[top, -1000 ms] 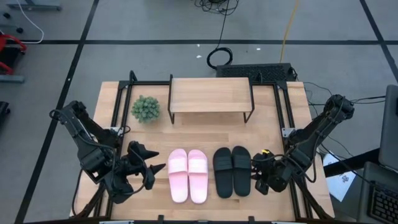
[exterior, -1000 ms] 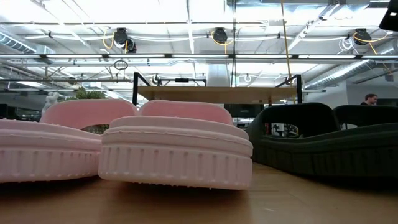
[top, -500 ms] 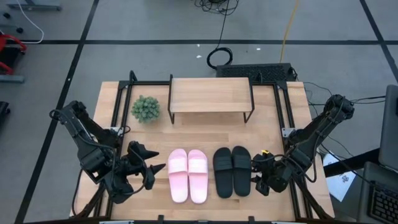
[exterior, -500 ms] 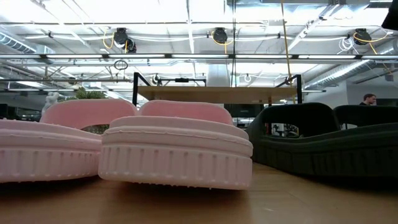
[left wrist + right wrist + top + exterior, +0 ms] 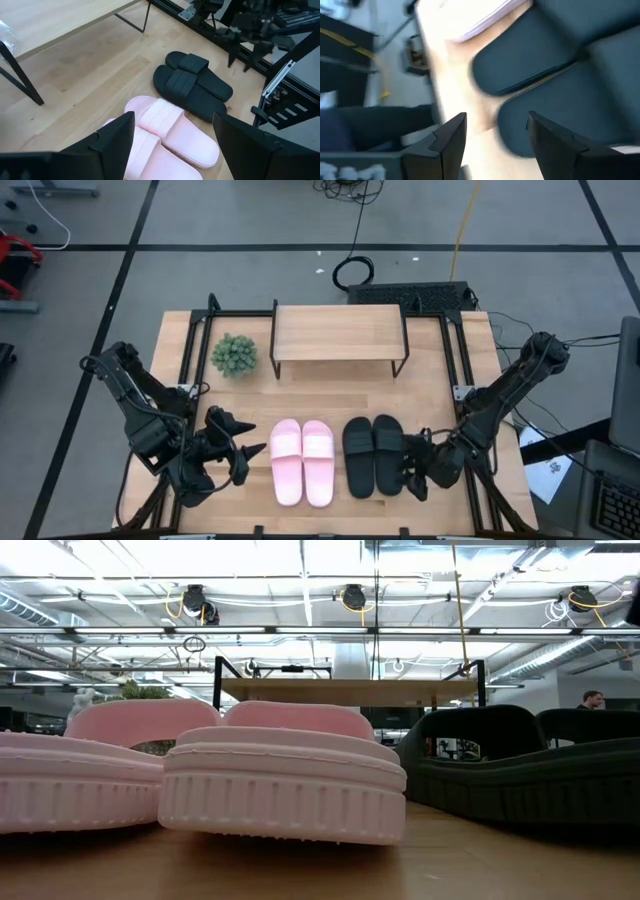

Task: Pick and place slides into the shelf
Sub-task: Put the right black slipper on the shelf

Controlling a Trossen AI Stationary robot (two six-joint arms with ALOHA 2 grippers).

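Two pairs of slides lie sole-down near the table's near edge: the pink pair (image 5: 302,462) (image 5: 280,780) (image 5: 165,131) and, to its right, the black pair (image 5: 373,455) (image 5: 520,772) (image 5: 192,85) (image 5: 545,55). The shelf (image 5: 340,335) (image 5: 350,690) stands on thin black legs toward the far edge. My left gripper (image 5: 238,450) (image 5: 175,145) waits open, left of the pink pair. My right gripper (image 5: 408,466) (image 5: 497,140) is open, just right of the black pair's right slide and pointing at it. I see no touch.
A small potted plant (image 5: 234,355) stands left of the shelf. A black metal frame (image 5: 460,360) runs along the table's sides and far edge. Bare wood (image 5: 330,395) lies between the slides and the shelf.
My right gripper has moved toward the table's left, close to the black pair's right slide, and a little toward the near edge. Its wrist picture is blurred by the motion. The slides have stayed where they were.
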